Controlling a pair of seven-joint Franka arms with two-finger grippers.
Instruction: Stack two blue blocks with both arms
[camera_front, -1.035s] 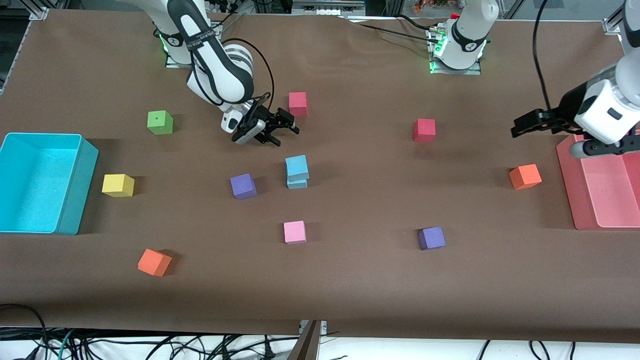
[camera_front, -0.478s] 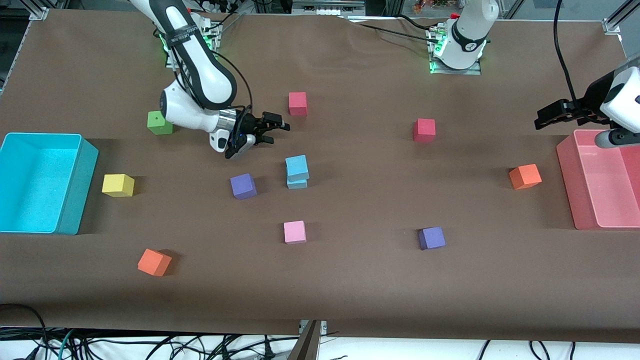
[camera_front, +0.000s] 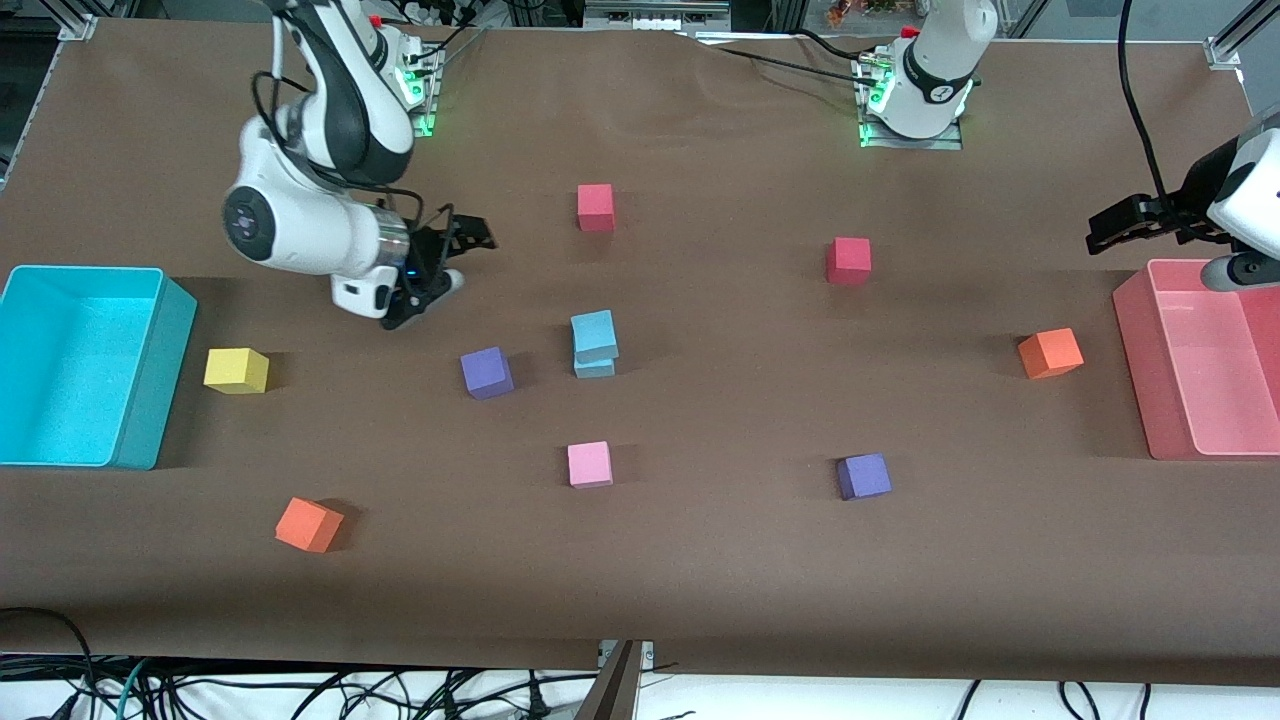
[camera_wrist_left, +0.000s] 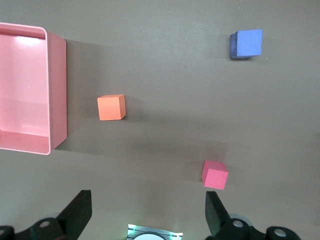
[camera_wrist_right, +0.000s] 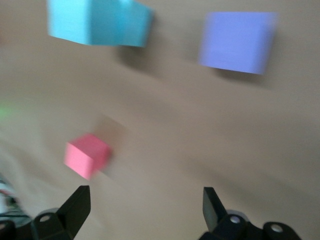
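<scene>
The two blue blocks stand stacked mid-table, the upper one (camera_front: 593, 333) sitting slightly askew on the lower one (camera_front: 596, 367). They also show in the right wrist view (camera_wrist_right: 100, 22). My right gripper (camera_front: 452, 258) is open and empty, in the air away from the stack, toward the right arm's end of the table. In its own view the right gripper (camera_wrist_right: 145, 210) holds nothing. My left gripper (camera_front: 1118, 224) is open and empty, up over the table beside the pink tray (camera_front: 1135, 370). In its own view the left gripper (camera_wrist_left: 147, 215) holds nothing.
A purple cube (camera_front: 486, 372) sits beside the stack and a pink cube (camera_front: 589, 464) nearer the camera. Red cubes (camera_front: 595, 207) (camera_front: 848, 260), orange cubes (camera_front: 1050, 353) (camera_front: 309, 524), a yellow cube (camera_front: 236, 370) and a second purple cube (camera_front: 863, 476) lie scattered. A turquoise bin (camera_front: 150, 400) stands at the right arm's end.
My right gripper has drawn back from the stack toward the right arm's end of the table, now hiding the green cube. My left gripper has drifted toward the left arm's end.
</scene>
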